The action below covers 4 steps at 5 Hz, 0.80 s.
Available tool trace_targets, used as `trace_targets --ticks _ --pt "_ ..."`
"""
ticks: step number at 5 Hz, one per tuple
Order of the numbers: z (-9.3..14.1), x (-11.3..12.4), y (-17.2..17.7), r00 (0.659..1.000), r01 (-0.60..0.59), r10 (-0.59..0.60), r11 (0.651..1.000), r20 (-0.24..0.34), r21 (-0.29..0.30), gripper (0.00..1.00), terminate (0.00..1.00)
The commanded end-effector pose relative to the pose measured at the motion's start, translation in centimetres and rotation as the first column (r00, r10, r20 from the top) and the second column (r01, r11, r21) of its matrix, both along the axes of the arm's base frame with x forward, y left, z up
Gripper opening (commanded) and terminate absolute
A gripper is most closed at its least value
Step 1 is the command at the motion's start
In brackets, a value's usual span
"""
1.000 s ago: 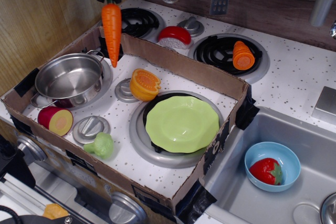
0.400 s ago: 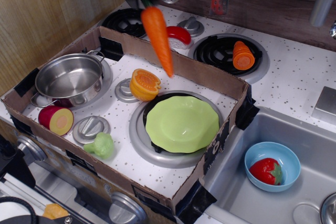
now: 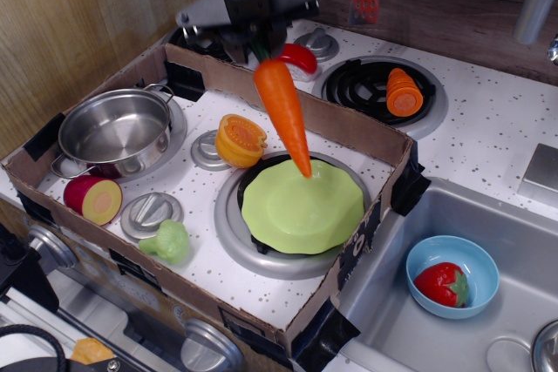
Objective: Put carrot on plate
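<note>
Now black gripper [image 3: 258, 48] pinching long glossy orange carrot [image 3: 284, 111] by stem; swung from pot side, tip below jaws over scalloped light-green plate [image 3: 302, 206]; release imminent.

One long carrot [image 3: 284, 111] hangs from one gripper [image 3: 258, 48], and one light-green plate [image 3: 302, 206] sits toward the front of the cardboard tray [image 3: 288, 100]. There is one steel pot [image 3: 114, 134] at the left side, one halved orange fruit [image 3: 240, 139] near the middle, one red-skinned cut piece [image 3: 92, 199] and one green leafy piece [image 3: 167, 241] near the front left edge. Toward the back edge lie one ribbed carrot slice [image 3: 404, 91] and one red-and-white piece [image 3: 299, 57]. At the right side, one blue bowl [image 3: 452, 255] holds one red strawberry-like piece [image 3: 444, 283]. Four stove burners are visible in all, and two utensils hang on the back wall, one of them mostly hidden.
</note>
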<state>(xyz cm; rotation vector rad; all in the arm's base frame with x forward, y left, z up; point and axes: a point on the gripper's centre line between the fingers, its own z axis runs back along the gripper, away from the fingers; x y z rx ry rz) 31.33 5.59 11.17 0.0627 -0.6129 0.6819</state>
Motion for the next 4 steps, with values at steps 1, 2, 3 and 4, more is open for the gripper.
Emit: trace_targets --ticks 1,2,3,4 --pt "-0.6 -2.3 -3.7 0.998 0.054 -0.055 0.995 -0.011 -0.079 0.0 0.0" --pt "-2.0 -3.0 -4.2 0.994 0.086 -0.094 0.987 -0.049 -0.134 0.0 0.0" --pt "-2.2 -2.5 -3.6 0.984 0.145 -0.157 0.979 -0.079 -0.143 0.0 0.0" --pt "-2.4 -2.1 -3.6 0.978 0.175 -0.189 0.973 -0.087 -0.153 0.0 0.0"
